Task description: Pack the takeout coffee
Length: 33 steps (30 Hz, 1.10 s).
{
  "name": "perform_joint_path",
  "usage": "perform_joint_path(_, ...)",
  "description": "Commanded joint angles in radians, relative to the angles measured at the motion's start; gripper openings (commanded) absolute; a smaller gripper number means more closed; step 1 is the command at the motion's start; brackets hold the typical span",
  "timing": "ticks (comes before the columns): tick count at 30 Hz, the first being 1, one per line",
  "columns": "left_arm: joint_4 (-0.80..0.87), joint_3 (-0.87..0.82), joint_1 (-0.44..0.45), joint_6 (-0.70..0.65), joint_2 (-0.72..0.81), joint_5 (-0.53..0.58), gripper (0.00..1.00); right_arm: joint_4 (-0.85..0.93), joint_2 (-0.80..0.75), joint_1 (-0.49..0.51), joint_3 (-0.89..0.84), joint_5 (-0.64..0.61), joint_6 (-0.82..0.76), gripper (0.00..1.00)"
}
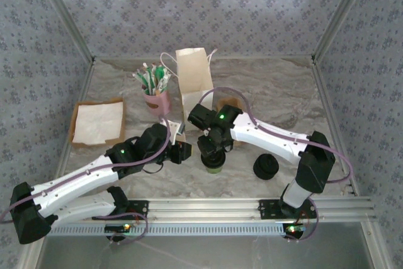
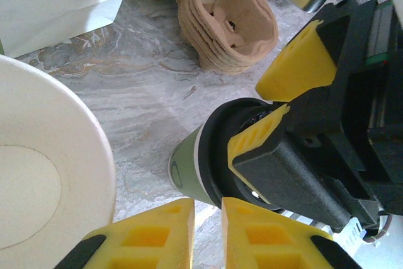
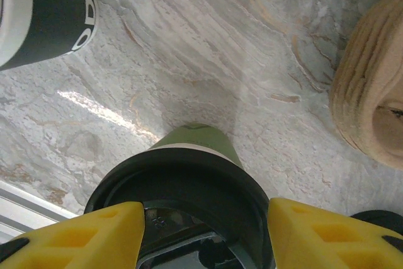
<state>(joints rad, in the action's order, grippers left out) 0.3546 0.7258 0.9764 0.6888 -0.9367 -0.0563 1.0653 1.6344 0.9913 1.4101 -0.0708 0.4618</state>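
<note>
The right gripper [image 3: 206,209] appears to pinch the black lid of the coffee cup [image 3: 196,138], which stands upright on the table [image 3: 220,48]. The left gripper [image 2: 206,212], fingers nearly closed and empty, sits just beside it. The lift would go best straight up with the cup level, clearing the rim of the paper bag [image 1: 194,77] before lowering.

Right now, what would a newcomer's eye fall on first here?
A green coffee cup with a black lid stands mid-table, the right arm's jaws straddling that lid. Behind it stands a tall paper bag, with a pink cup of packets beside it.
</note>
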Motion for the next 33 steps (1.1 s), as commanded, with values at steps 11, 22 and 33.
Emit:
perform_joint_path(11,-0.018,0.036,0.005,-0.019,0.008,-0.012,0.18,0.054,0.014,0.025,-0.133,0.034,0.016,0.54)
perform_joint_path(22,-0.028,0.040,0.008,-0.015,-0.002,-0.016,0.19,0.053,-0.118,0.026,-0.178,0.063,0.051,0.57)
perform_joint_path(33,-0.018,0.067,0.032,-0.014,-0.011,-0.010,0.24,0.062,-0.193,0.009,-0.138,0.063,0.047,0.78)
